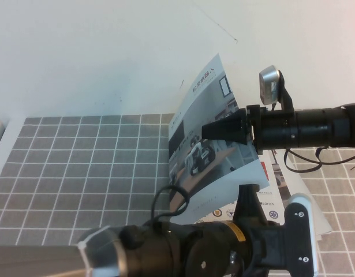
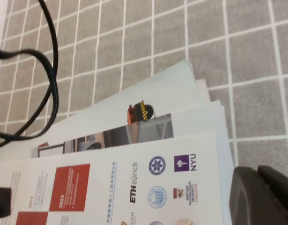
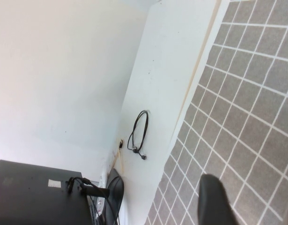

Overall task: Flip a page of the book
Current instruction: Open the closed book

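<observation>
The book (image 1: 223, 210) lies open on the grey checked cloth, and its inner page with red squares and logos (image 2: 134, 187) shows. The page (image 1: 206, 109), with a Chinese title and a photo of robots on desks, stands lifted and curled above the spine. My right gripper (image 1: 207, 131) reaches in from the right and sits against the raised page at mid height. One of its fingers (image 3: 214, 201) shows with cloth beside it, so it is open and holds nothing. My left gripper (image 1: 248, 193) is shut, with its fingertips (image 2: 249, 187) at the book's outer edge.
Loose printed sheets (image 2: 181, 82) stick out from under the book and also show at its right (image 1: 295, 190). The cloth (image 1: 79, 167) stretches out to the left of the book. A white wall (image 1: 108, 52) stands behind. A black cable (image 2: 50, 75) loops near the left wrist.
</observation>
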Action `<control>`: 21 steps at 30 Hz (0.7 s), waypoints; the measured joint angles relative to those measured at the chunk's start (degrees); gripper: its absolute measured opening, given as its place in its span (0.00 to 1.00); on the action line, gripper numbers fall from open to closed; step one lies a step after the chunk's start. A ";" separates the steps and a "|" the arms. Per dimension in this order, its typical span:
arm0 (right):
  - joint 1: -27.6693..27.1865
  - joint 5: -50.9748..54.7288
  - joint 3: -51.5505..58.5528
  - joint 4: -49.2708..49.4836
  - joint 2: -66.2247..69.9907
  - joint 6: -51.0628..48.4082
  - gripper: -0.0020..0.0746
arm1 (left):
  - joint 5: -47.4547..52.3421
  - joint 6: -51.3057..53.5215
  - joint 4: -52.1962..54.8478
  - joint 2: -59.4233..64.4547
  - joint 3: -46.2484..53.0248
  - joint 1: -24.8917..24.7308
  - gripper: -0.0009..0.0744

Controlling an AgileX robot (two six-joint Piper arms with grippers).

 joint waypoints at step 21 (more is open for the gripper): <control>0.00 0.00 0.00 -0.11 -5.39 -0.12 0.46 | -24.92 19.75 -31.91 3.94 0.44 1.14 0.01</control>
